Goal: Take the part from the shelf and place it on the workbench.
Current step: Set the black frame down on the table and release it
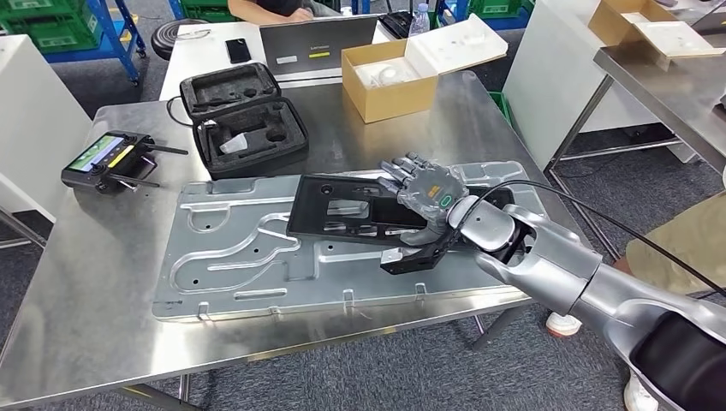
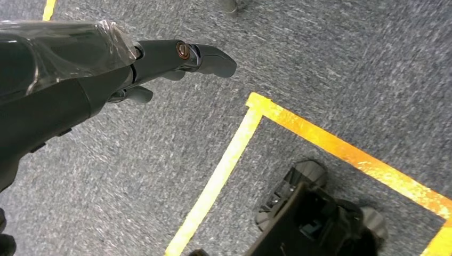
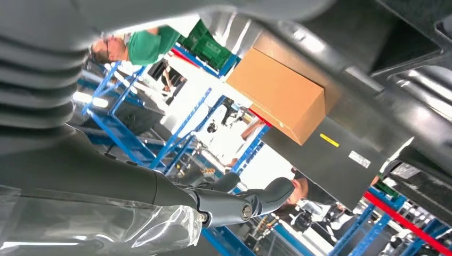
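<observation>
You see: part [image 1: 342, 210] on metal plate [image 1: 240, 257], frame centre | foam case [image 1: 244, 120] behind it | remote [image 1: 107, 161] left | box [image 1: 389, 81] upper centre

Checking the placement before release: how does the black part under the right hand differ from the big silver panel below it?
The black part is dark, matte and smaller; the silver panel is shiny bare metal and much larger. The black part lies on top of the silver panel, skewed to its edges, while the silver panel lies directly on the steel table. The right hand hovers over the black part, not the silver panel. Both are flat with cut-outs.
</observation>
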`<state>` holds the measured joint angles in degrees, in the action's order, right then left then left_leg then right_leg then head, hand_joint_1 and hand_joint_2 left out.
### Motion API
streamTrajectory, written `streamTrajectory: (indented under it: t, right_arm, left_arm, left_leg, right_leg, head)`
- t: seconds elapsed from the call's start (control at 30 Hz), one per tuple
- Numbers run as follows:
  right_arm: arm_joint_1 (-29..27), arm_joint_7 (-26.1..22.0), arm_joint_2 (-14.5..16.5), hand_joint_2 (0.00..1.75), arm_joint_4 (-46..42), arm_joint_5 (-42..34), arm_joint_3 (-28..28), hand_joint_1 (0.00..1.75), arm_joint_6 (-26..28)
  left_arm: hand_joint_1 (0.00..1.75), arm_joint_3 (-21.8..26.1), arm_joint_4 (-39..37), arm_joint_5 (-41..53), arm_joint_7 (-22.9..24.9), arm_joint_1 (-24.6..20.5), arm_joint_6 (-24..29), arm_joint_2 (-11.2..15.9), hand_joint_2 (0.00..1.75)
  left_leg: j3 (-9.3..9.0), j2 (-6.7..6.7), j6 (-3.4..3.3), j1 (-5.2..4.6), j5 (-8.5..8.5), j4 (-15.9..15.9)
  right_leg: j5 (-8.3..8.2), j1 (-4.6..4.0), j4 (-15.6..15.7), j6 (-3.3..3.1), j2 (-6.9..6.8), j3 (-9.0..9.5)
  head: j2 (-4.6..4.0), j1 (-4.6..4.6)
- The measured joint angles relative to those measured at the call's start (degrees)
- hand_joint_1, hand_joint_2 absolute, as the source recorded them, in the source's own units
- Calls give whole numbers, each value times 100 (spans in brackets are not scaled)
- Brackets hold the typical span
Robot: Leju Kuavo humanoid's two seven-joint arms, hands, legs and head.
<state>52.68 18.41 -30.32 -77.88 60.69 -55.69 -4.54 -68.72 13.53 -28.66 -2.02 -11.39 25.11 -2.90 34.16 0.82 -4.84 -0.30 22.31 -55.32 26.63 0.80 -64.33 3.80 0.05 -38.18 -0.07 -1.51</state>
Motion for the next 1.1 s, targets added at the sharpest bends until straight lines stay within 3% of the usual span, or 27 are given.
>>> streamTrajectory:
  t: [0.07, 0.1, 0.2, 0.23, 0.27, 0.33, 0.4, 0.43, 0.47, 0.53, 0.6, 0.73, 0.8, 0.87, 0.93, 0.97, 1.07, 1.1]
  right_arm:
    - [15, 102, -27, 0, -18, -157, 40, 0, -17]
    - [16, 152, -56, 0, -39, -234, 68, 0, -22]
    - [7, 325, -205, 0, -161, -455, 183, 0, -16]
    - [6, 386, -269, 0, -223, -520, 238, 0, -10]
    - [4, 439, -334, 0, -288, -571, 294, 0, -4]
    - [-4, 540, -487, 0, -441, -632, 414, 0, -16]
    - [-25, 619, -653, 0, -602, -650, 505, 0, -63]
    - [-39, 645, -732, 0, -681, -653, 547, 0, -90]
    - [-51, 665, -803, 0, -755, -655, 585, 0, -109]
    - [-70, 717, -940, 0, -901, -655, 673, 0, -126]
    - [-84, 785, -1084, 0, -1059, -656, 768, 0, -127]
    - [-155, 845, -1315, 0, -1317, -663, 898, 0, -128]
    - [-194, 883, -1422, 0, -1426, -663, 952, 0, -134]
    - [-266, 960, -1537, 0, -1536, -665, 1022, 0, -136]
    - [-425, 1060, -1669, 0, -1667, -693, 1099, 0, -86]
    - [-567, 1123, -1751, 0, -1757, -716, 1166, 0, -3]
    - [-1148, 1326, -2016, 0, -2091, -770, 1514, 0, 425]
    - [-1356, 1380, -2096, 0, -2203, -763, 1651, 0, 557]
  left_arm:
    - [0, 1, 0, -44, -10, 1, -2, -1, 0]
    - [0, 2, 0, -61, -11, 6, -1, 0, 0]
    - [0, 7, 0, -111, -18, 51, 5, 3, 0]
    - [0, 8, 0, -126, -25, 66, 8, 4, 0]
    - [0, 10, 0, -140, -35, 78, 10, 6, 0]
    - [0, 14, 0, -167, -63, 99, 14, 8, 0]
    - [0, 19, 0, -202, -89, 131, 19, 8, 0]
    - [0, 21, 0, -217, -97, 148, 21, 9, 0]
    - [0, 23, 0, -228, -101, 160, 24, 12, 0]
    - [0, 36, 0, -246, -114, 164, 33, 20, 0]
    - [0, 50, 0, -266, -133, 163, 51, 24, 0]
    - [0, 58, 0, -291, -158, 192, 79, 30, 0]
    - [0, 65, 0, -311, -173, 186, 93, 30, 0]
    - [0, 88, 0, -350, -195, 193, 114, 30, 0]
    - [0, 127, 0, -407, -225, 222, 131, 30, 0]
    - [0, 149, 0, -443, -248, 243, 145, 31, 0]
    - [0, 200, 0, -549, -321, 311, 201, 33, 0]
    - [0, 217, 0, -570, -336, 330, 214, 35, 0]
  left_leg:
    - [-13, 4, 32, -19, 14, -8]
    - [-13, 5, 52, -27, 19, -10]
    - [-5, 1, 126, -30, 45, -26]
    - [40, -5, 160, -26, 127, -130]
    - [135, -11, 194, -17, 269, -349]
    - [482, -24, 258, 23, 675, -1144]
    - [758, -33, 300, 64, 902, -1787]
    - [741, -37, 312, 81, 857, -1784]
    - [608, -40, 316, 96, 719, -1537]
    - [149, -42, 304, 114, 365, -657]
    - [-121, -33, 262, 98, 199, -111]
    - [-129, -23, 127, 62, 137, -25]
    - [-124, -28, 57, 73, 93, 4]
    - [-104, -33, 20, 57, 69, 2]
    - [-85, -41, 0, 39, 50, 1]
    - [-81, -39, -4, 34, 41, 0]
    - [-79, -19, 24, 23, 17, -5]
    - [-73, -16, 48, 15, 5, -6]
  right_leg:
    - [-275, -27, 762, -43, -3, 387]
    - [-306, -42, 913, -62, -3, 462]
    - [-321, -37, 965, -129, 5, 476]
    - [-333, -19, 977, -157, 5, 482]
    - [-345, 1, 988, -183, 3, 489]
    - [-348, 13, 989, -208, 2, 491]
    - [-347, 15, 988, -210, 3, 489]
    - [-347, 16, 987, -208, 7, 491]
    - [-347, 18, 985, -204, 14, 493]
    - [-343, 20, 980, -176, 28, 497]
    - [-352, 3, 972, -121, 36, 477]
    - [-323, 27, 936, -8, 38, 440]
    - [-15, 40, 515, 22, 30, 277]
    - [426, 39, -315, 40, 27, -48]
    - [588, 36, -785, 48, 27, -204]
    - [496, 37, -645, 43, 26, -94]
    - [28, 23, 617, 19, 21, 644]
    - [-48, 8, 886, 6, 22, 785]
  head:
    - [0, 1]
    - [0, 2]
    - [0, 3]
    - [0, 5]
    - [0, 9]
    - [0, 15]
    - [0, 14]
    - [0, 14]
    - [0, 14]
    - [0, 14]
    - [0, 8]
    - [0, 4]
    - [0, 2]
    - [0, 1]
    - [0, 1]
    - [0, 0]
    - [0, 0]
    - [0, 1]
